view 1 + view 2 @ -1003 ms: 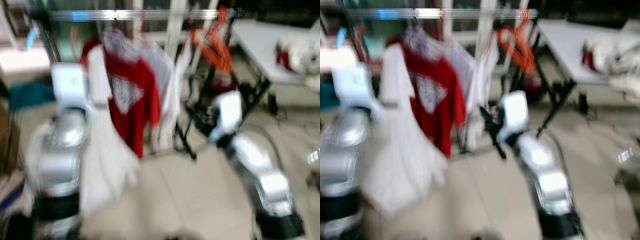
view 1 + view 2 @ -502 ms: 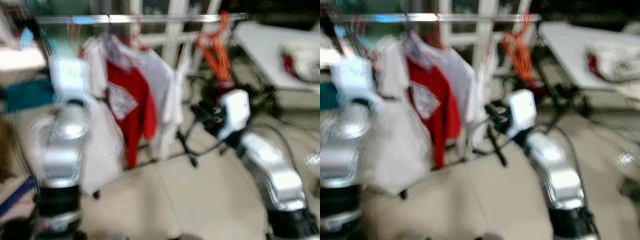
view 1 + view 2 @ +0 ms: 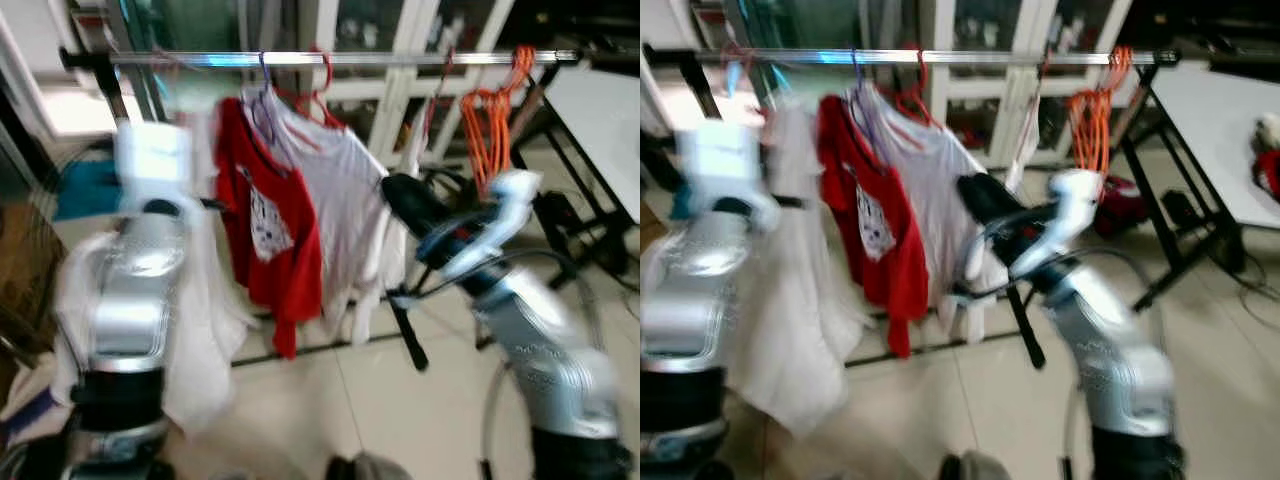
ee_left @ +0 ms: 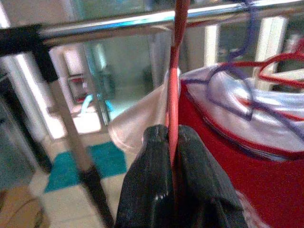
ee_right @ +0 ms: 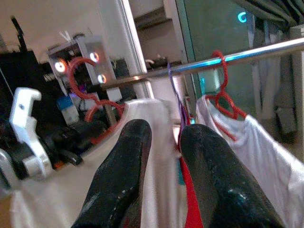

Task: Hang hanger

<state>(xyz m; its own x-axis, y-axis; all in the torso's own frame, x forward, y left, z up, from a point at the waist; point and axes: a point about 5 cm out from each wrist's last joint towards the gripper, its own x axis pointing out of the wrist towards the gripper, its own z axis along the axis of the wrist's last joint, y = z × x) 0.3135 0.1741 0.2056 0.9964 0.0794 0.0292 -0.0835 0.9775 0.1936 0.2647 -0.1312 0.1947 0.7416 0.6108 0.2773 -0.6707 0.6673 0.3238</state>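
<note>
My left gripper (image 4: pixel 172 142) was clamped on the neck of the red hanger (image 4: pixel 174 90), the white garment (image 3: pixel 205 330) draped beneath it at about nine o'clock, so I judged the hook was held high to clear the rail (image 3: pixel 340 59). My right gripper (image 5: pixel 164 137), fingers parted and holding nothing, reached toward the red shirt (image 3: pixel 262 230) at twelve o'clock, and further back the rail looked barest toward ten o'clock, with orange hangers (image 3: pixel 492 125) crowding two o'clock
</note>
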